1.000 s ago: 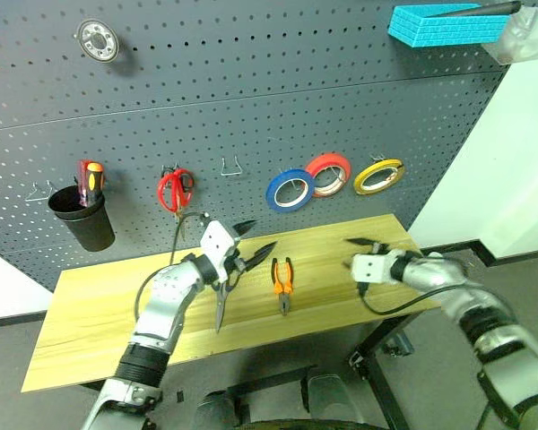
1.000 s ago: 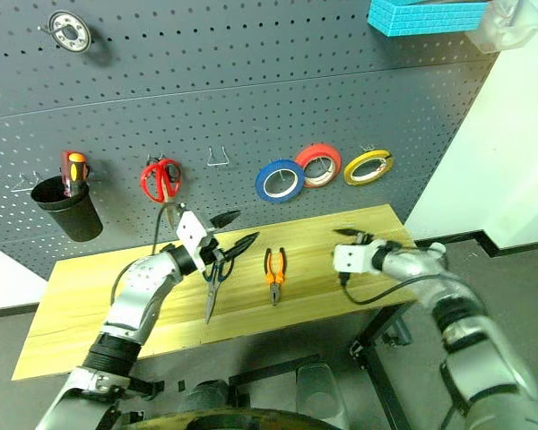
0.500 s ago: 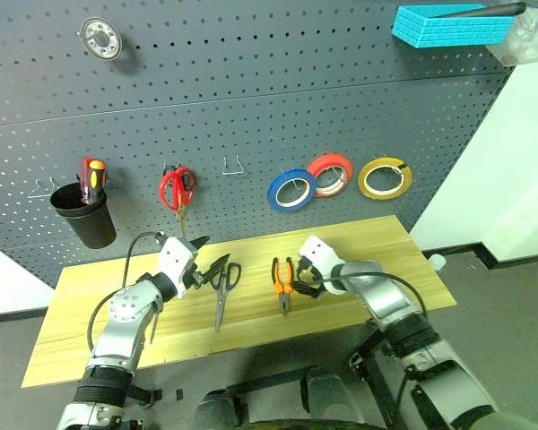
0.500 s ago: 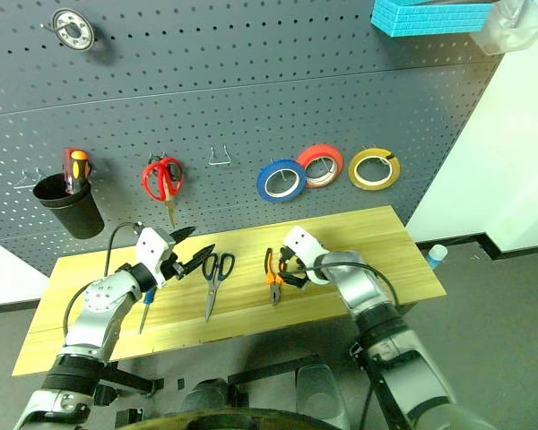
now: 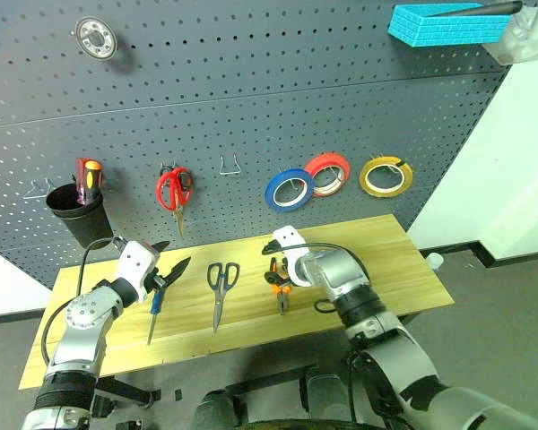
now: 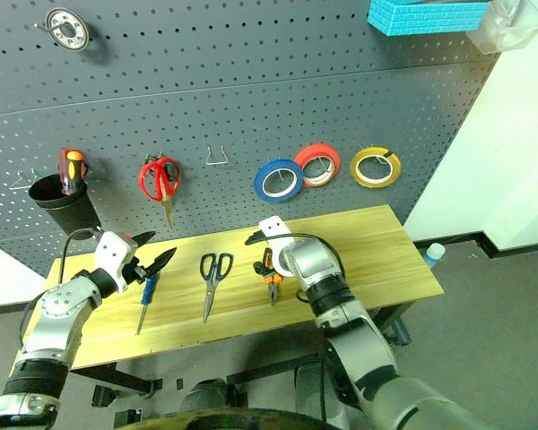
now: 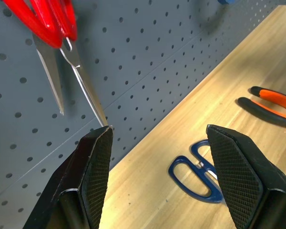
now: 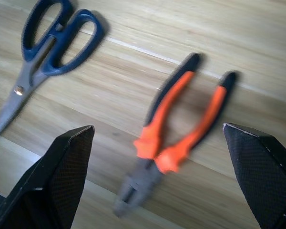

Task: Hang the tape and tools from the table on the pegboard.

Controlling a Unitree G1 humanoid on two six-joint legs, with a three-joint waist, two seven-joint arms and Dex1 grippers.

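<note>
While I watch the head camera, my right gripper [image 6: 267, 255] sits at the centre of the frame, tilted down over the pliers [image 8: 181, 131]; in its wrist view both black fingers [image 8: 55, 183] stand wide apart with the orange-and-black handles between them, and nothing is held or touched. My left gripper [image 5: 166, 269] is at the left of the frame, its fingers spread partway and empty, pointing toward the pegboard [image 5: 251, 116] just below the hanging red-handled scissors [image 5: 175, 193]. From the head camera the right wrist housing covers the upper ends of the pliers' handles, so I cannot see there how close the fingertips come to them; the wrist picture is smeared, and the pliers' nose is hard to make out. On the table [image 5: 386, 260], the blue-handled screwdriver [image 5: 152, 315] lies just below the left gripper in the frame, the dark-handled scissors [image 5: 219, 288] lie between the two grippers, and the pliers lie directly under the right one. Up on the pegboard at the right of centre, the yellow tape [image 5: 383, 176] already hangs on a hook, beside the red roll [image 5: 328, 173] and the blue roll [image 5: 290, 189].
</note>
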